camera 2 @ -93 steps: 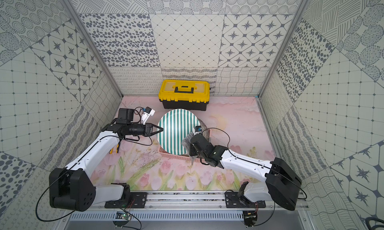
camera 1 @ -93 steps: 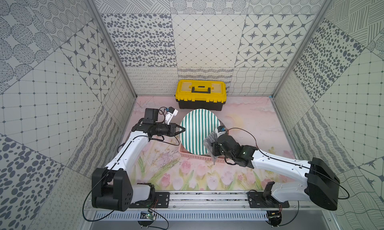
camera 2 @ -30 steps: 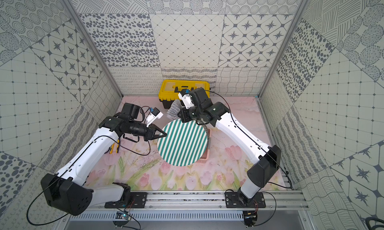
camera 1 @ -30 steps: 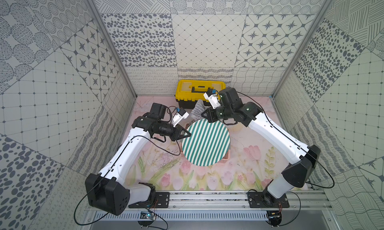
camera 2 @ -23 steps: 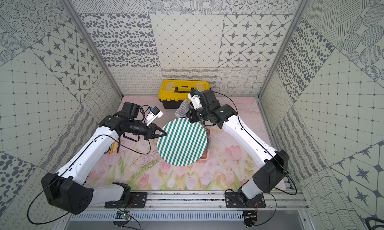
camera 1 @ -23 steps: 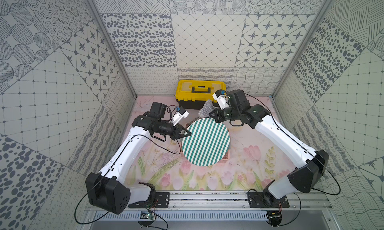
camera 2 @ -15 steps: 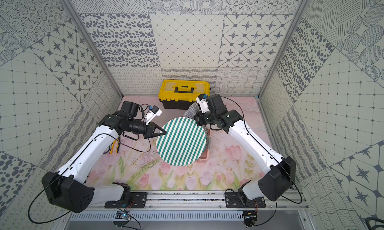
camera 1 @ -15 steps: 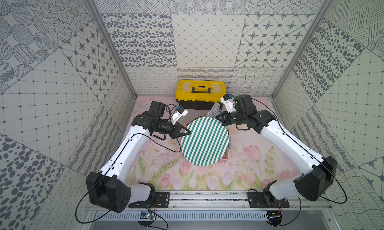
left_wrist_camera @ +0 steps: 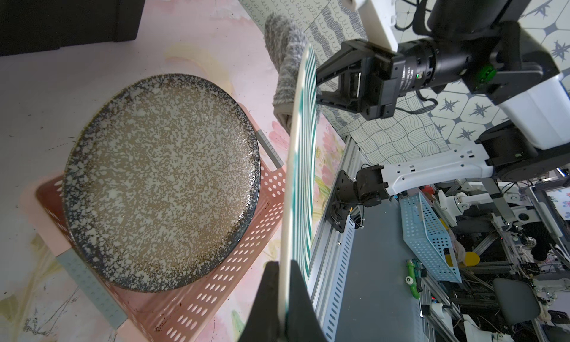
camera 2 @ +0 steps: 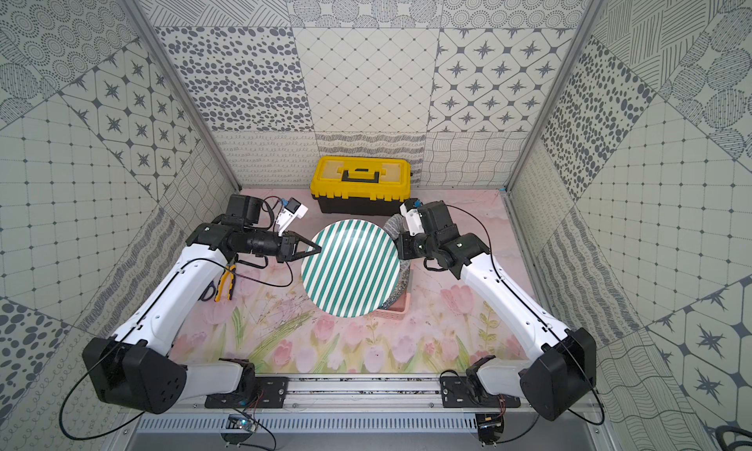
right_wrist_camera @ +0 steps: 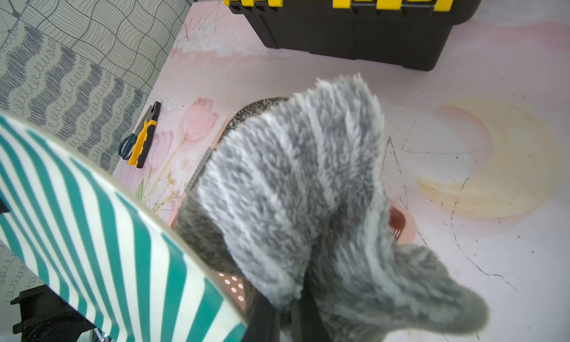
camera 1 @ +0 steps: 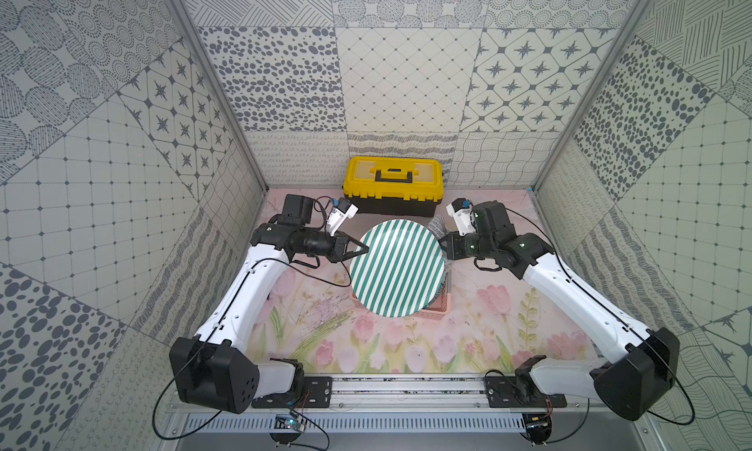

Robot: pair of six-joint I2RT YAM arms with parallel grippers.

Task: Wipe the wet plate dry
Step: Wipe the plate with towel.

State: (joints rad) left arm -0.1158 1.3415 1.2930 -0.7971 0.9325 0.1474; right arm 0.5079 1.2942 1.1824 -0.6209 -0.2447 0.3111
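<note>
**Operator:** Where is the plate, and what has changed?

**Spotter:** The striped plate (camera 1: 396, 268) is off the table, face up and tilted. It hangs over the pink basket (camera 1: 437, 304) that carries the speckled plate (left_wrist_camera: 160, 180). Your left gripper (camera 1: 360, 249) is clamped tight on its left rim, and the plate has barely shifted in the last second. The cloth (camera 1: 437, 227) is what moved. A second ago you had it at the plate's far rim, in front of the toolbox (camera 1: 392, 184). Now it has come round to the far-right rim.

**Operator:** Is it actually wiping?

**Spotter:** I judge it is working the edge. In the left wrist view the cloth (left_wrist_camera: 285, 62) lies against that rim, mostly on the pale underside. The striped face is not covered, so you probably still have most of that side to dry. I can't see any water in these views.

**Operator:** And the arms?

**Spotter:** Your right gripper (camera 1: 445, 247) is closed on the cloth, which bunches out past its fingers in the right wrist view. That arm reaches up from the near right with the wrist turned left toward the plate. Your left arm mirrors it from the near left, forearm raised and wrist level, pointing right at the rim.
</note>
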